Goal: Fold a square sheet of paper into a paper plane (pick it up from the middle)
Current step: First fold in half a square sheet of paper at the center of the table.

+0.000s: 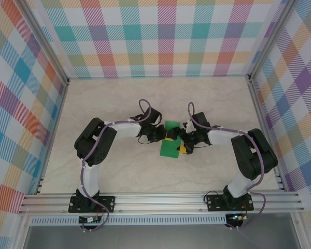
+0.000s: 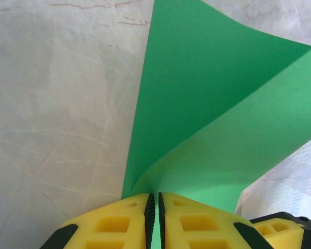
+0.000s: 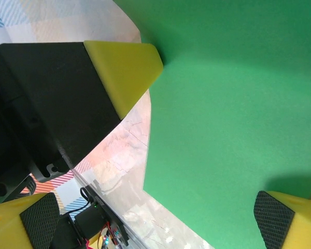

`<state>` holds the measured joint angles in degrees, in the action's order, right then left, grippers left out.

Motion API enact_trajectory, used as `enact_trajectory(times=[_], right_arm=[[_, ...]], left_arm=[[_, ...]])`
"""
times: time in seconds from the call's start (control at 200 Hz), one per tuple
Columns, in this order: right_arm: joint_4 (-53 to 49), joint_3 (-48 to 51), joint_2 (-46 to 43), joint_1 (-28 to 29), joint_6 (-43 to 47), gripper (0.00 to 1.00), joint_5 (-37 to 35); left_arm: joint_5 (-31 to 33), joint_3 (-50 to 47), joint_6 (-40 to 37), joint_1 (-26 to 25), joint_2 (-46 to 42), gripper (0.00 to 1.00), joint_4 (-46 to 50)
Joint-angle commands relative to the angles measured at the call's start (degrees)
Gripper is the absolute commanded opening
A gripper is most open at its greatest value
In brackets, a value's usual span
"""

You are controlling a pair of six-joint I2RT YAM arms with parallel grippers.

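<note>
The square sheet of paper (image 1: pixel 170 150) is bright green and lies at the table's middle between the two arms. My left gripper (image 1: pixel 169 136) is shut on it. In the left wrist view the yellow fingers (image 2: pixel 119 223) pinch one edge of the paper (image 2: pixel 212 104), which curls upward from the pinch in a bent sheet. My right gripper (image 1: pixel 182 147) sits just right of the paper, open. In the right wrist view its pads (image 3: pixel 39 224) stand wide apart, and the paper (image 3: pixel 223 104) stretches ahead of them, untouched. No paper plane shape shows; the sheet is bent, not creased.
The marbled tabletop (image 1: pixel 119 104) is walled by checked panels with metal posts. An aluminium rail (image 1: pixel 160 202) runs along the near edge at the arm bases. The left gripper's yellow-tipped finger (image 3: pixel 125 67) looms close in the right wrist view.
</note>
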<state>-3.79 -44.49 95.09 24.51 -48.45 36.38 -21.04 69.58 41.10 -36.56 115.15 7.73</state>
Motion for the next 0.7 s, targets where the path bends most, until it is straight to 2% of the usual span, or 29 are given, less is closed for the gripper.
enact_trajectory(times=[0.0, 0.345, 0.695], right_arm=[[-5.7, -0.4, 1.2, 0.4, 1.0, 1.00, -2.4], [-8.0, -1.2, -5.1, 3.4, 0.6, 1.00, -2.2], [-10.5, 0.3, -2.2, 4.2, 0.9, 1.00, -5.0]], left_arm=[[2.5, -1.2, -0.7, 0.7, 1.2, 0.15, 4.9], [2.4, -1.6, -0.8, 0.7, 0.9, 0.15, 4.9], [2.3, -1.6, -0.7, 0.7, 1.1, 0.15, 4.6]])
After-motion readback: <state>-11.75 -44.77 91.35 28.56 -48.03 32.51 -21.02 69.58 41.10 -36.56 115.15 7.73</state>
